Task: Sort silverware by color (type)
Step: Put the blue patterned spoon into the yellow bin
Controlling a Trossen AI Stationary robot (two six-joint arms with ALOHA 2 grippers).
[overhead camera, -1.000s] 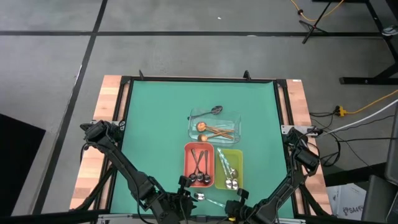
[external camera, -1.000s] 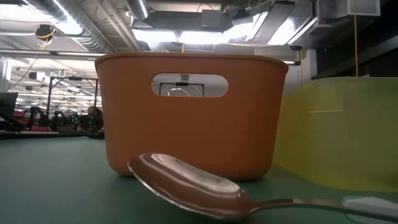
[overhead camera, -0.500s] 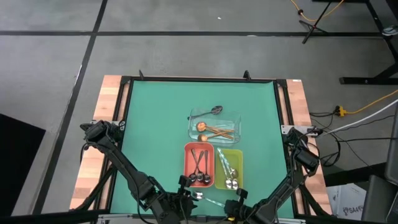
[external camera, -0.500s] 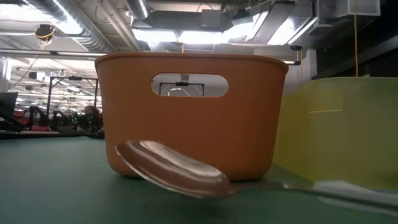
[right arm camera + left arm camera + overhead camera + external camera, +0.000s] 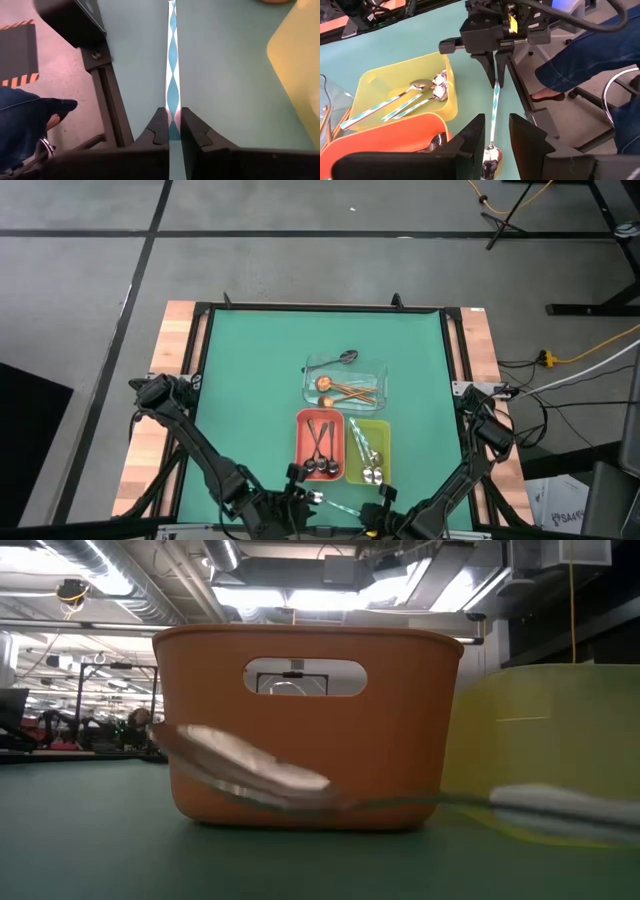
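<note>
Spoon handle clamped in right pincer; bowl free below left pincer fingers.

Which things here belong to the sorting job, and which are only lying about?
Job:
- right gripper, shut on the patterned-handle spoon
- left gripper, part open and empty above the spoon's bowl
- silver spoons in the yellow-green tray
- dark spoons in the red tray
- copper utensils in the clear tray

Lying about:
- yellow cable
- person's leg
</note>
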